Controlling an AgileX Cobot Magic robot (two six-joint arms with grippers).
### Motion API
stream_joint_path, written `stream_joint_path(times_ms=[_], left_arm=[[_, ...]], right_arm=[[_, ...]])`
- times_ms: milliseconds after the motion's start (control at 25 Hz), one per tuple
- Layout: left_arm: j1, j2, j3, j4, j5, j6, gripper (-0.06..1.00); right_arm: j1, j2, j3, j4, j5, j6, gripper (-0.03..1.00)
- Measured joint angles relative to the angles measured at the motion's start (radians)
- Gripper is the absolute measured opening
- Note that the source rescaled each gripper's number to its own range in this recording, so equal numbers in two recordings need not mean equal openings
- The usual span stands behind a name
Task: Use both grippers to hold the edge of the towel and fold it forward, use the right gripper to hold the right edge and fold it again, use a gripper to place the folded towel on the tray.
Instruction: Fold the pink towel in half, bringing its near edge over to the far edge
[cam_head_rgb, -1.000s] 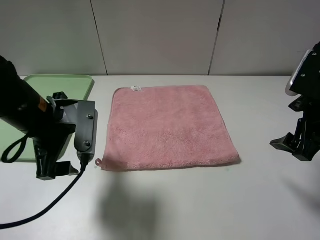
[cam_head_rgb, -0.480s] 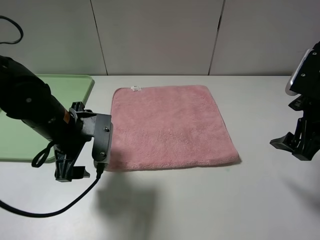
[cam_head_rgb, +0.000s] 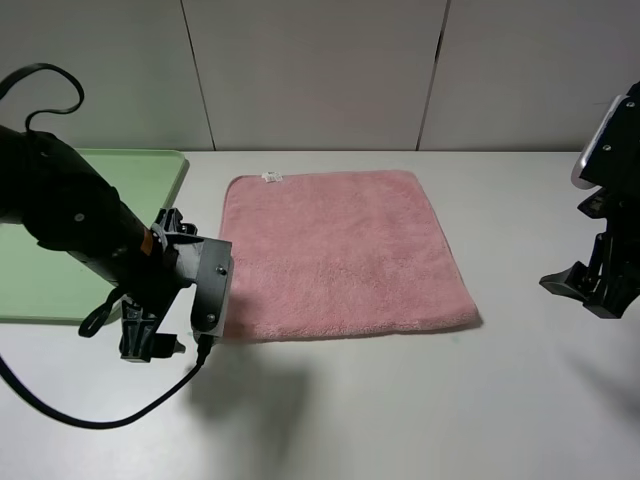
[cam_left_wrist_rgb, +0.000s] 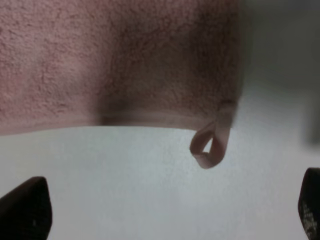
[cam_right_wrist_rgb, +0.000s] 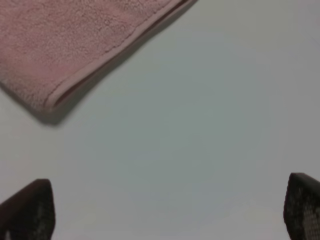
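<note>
Cable: black, trailing over table in front of L arm.
L gripper: fingers spread wide, nothing betw. them; low over table, just short of near-left corner of towel.
Corner loop: pink, flat on table, just beyond L fingers, untouched.
Near edge: hem straight, flat on table.
R gripper: fingers wide apart, empty; well apart from towel, off to its right, over bare table.
Towel: pink, spread flat, unfolded, mid-table betw. both arms.
Tag: white, at far-left corner.
Tray: light green, left of towel, near but apart; partly hidden by L arm.
Wall: grey panels behind table.
</note>
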Motion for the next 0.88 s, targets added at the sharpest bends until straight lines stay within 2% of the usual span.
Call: stream_joint_path(times_ms=[520, 880], left_arm=[[-0.011, 0.070, 0.000, 0.003, -0.069, 0.055, 0.98], [-0.122, 0.080, -0.001, 0.003, -0.135, 0.080, 0.98]], right_arm=[[0.000, 0.000, 0.000, 0.000, -0.001, 0.000, 1.00], [0.000, 0.000, 0.000, 0.000, -0.002, 0.000, 1.00]])
